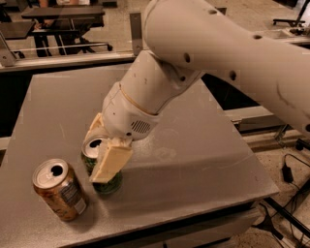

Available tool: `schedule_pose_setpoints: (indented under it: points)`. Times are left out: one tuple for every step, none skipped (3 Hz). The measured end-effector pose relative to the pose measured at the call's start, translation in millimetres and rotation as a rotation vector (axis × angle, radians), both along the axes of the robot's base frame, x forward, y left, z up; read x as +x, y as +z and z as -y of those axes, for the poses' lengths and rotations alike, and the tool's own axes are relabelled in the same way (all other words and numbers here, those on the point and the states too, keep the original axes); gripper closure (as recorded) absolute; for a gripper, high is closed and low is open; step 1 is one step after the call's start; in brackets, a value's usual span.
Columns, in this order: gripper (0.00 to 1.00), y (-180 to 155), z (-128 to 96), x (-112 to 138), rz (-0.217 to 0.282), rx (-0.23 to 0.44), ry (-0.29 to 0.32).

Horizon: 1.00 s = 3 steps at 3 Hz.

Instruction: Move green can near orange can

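The green can (111, 183) stands upright near the front left of the grey table (203, 160), just right of the orange can (60, 189). The 2 are close together, and whether they touch cannot be told. Much of the green can is hidden: a cream finger (110, 162) of the gripper (96, 158) lies down its near side, so only the silver top and a band of green at the base show, and the lettering cannot be read. The second finger sits against the far side of the can, mostly covered by the wrist. The gripper is opening, with the green can between these 2 fingers.

Both cans have their mouths open. The openings are dark and nothing inside either one can be made out. The orange can's label panel faces front right and its print is too small to read.

The white arm (203, 72) comes down from the upper right, where it is cut off by the picture's edge, and covers the middle of the table. Beyond the far edge stand dark benches (63, 14), partly cropped. A black cable (290, 167) lies on the floor at the right.
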State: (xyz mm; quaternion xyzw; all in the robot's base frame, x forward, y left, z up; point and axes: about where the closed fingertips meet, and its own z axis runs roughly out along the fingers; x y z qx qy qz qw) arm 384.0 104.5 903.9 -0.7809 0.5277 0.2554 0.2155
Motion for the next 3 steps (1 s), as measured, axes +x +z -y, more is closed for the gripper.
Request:
schedule_pose_setpoints:
  points:
    - [0.18,1.4,-0.7,-1.3,0.005,-0.001,0.001]
    - [0.0,3.4,-1.6,-3.0,0.011,-0.003,0.003]
    - [0.0,3.4,-1.6,-3.1,0.011,-0.003,0.003]
